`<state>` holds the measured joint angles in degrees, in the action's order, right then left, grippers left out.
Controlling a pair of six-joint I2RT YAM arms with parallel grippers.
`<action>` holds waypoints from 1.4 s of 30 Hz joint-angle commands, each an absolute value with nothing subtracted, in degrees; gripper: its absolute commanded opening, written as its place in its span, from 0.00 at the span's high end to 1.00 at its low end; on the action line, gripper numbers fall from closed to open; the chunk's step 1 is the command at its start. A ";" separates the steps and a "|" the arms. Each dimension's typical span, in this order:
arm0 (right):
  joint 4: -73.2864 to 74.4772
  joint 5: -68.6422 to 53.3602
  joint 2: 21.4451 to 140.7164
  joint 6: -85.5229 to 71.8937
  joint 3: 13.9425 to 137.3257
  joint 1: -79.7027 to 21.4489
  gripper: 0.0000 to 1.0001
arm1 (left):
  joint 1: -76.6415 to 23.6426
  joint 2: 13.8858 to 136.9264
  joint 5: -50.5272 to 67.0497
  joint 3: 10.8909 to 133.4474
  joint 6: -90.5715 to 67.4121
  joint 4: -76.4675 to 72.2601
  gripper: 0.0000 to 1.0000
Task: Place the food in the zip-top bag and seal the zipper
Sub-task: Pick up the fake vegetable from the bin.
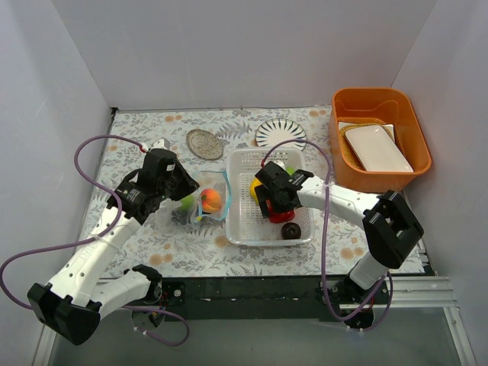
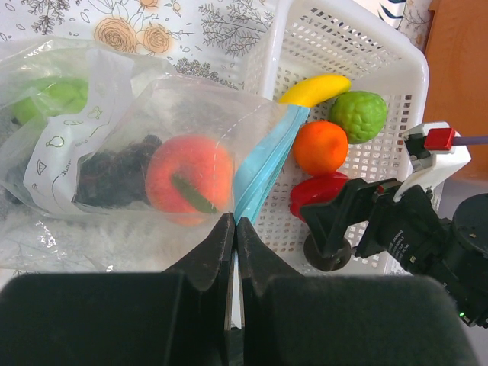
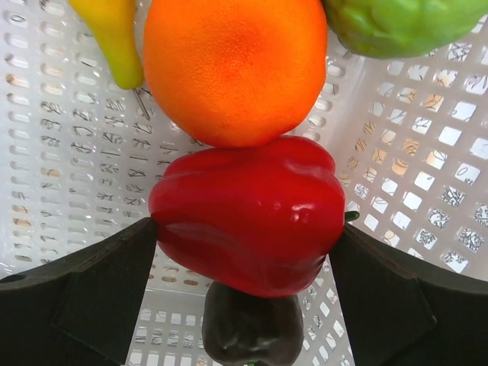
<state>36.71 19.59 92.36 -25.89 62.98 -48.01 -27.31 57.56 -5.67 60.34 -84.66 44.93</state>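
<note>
While the overhead view gives you the whole layout, only the wrist cameras settle what each gripper is doing. From above, your left gripper [image 1: 185, 197] sits at the clear bag [image 1: 204, 206] on the flowered counter [image 1: 152, 244], just left of the white basket [image 1: 236, 232]. Your right gripper [image 1: 276, 206] is down inside that basket.

The left wrist view adds that the left fingers are pressed tight together on the bag's near edge, where the blue-green zipper [image 2: 263, 164] runs down to their tips. The right wrist view adds that the right fingers sit wide open on both sides of the red pepper [image 3: 248, 213], not yet holding it.

Count three pieces in the bag: one peach [image 2: 189, 175], one bunch of dark grapes [image 2: 114, 175] and one green ball [image 2: 53, 99]. Count five in the basket: one banana [image 2: 316, 89], a second green ball [image 2: 358, 116], one orange [image 2: 320, 147], the pepper and one dark brown ball [image 3: 252, 328]. The right wrist view shows that ball just below the pepper and the orange touching the pepper's top.

The bag is see-through and crinkly, lying on its side with its mouth toward the basket. You cannot tell from these views whether the zipper is pressed closed.

Farther back, the overhead view alone shows two small round plates [image 1: 204, 143] and one orange tub [image 1: 412, 164] holding white dishes.
</note>
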 commanded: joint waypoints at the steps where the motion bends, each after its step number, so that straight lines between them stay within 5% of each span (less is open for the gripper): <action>1: 35.25 17.49 93.96 -24.17 64.60 -47.81 0.09 | -27.07 57.57 -4.48 59.94 -83.85 44.12 1.00; 11: 31.55 12.84 90.97 -21.27 65.65 -47.81 0.56 | -27.07 57.66 -4.66 59.50 -83.94 44.12 1.00; 16: 30.94 11.52 90.35 -21.01 65.39 -47.81 0.69 | -27.07 57.92 -4.57 59.68 -83.93 44.03 1.00; 24: 28.74 8.61 88.51 -21.18 64.34 -47.90 0.72 | -27.07 57.83 -4.39 59.24 -83.76 44.12 1.00; 25: 28.48 8.35 88.42 -21.27 64.34 -47.81 0.83 | -27.07 57.75 -4.39 59.06 -83.85 44.03 1.00; 31: 27.95 7.38 87.54 -21.01 64.69 -47.81 0.99 | -27.07 57.83 -4.22 59.15 -83.76 44.12 1.00; 42: 25.84 5.01 86.13 -21.27 63.98 -47.81 0.99 | -27.07 58.10 -3.52 59.24 -83.50 43.86 1.00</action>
<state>27.46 6.63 87.81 -21.93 64.75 -47.68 -27.31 58.19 -4.38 59.57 -84.20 44.51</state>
